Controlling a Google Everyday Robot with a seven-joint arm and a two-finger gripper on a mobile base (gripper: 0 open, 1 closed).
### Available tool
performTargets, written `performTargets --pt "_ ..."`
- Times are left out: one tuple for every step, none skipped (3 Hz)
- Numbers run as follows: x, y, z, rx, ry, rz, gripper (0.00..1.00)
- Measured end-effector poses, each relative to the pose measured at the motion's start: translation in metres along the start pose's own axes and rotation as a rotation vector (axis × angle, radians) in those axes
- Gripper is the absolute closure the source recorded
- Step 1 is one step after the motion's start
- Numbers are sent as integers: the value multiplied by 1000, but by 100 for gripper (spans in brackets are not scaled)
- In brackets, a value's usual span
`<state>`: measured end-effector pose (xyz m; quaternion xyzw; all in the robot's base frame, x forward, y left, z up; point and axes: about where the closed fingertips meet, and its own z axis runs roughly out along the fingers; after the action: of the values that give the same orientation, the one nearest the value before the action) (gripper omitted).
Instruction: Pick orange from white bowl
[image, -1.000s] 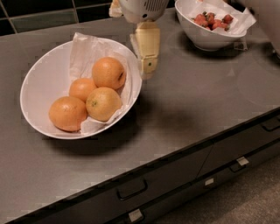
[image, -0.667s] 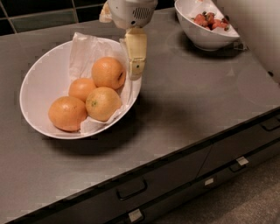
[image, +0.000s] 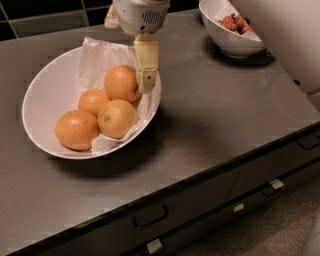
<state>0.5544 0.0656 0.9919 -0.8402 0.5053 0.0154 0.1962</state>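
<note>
The large white bowl (image: 45, 95) with a crinkled white paper liner sits on the left of the dark counter. It holds several oranges. The light-orange orange (image: 121, 82) lies at the back right of the pile. A smaller, deeper-orange one (image: 93, 101), one with a tiny dark dot (image: 117, 118) and one at the front left (image: 76, 130) lie beside it. My gripper (image: 146, 86) hangs down from the top of the view, over the bowl's right rim, right next to the light-orange orange's right side. Whether it touches the fruit is unclear.
A smaller, deeper white bowl (image: 235, 42) with red fruit stands at the back right of the counter (image: 225, 110). My own white arm is at the far right. Drawers with handles (image: 150, 217) run below the counter's front edge.
My gripper has moved left, from beside the bowl's right rim to over the rim, closer to the light-orange orange. The oranges have not moved.
</note>
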Motion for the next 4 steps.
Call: performTargets --pt "-9 4 5 -25 -16 -9 8" --pt "-12 6 12 -44 -31 -8 21" --pt "-10 6 19 -64 -47 -4 22" --pt "-8 1 29 -85 -64 -8 26"
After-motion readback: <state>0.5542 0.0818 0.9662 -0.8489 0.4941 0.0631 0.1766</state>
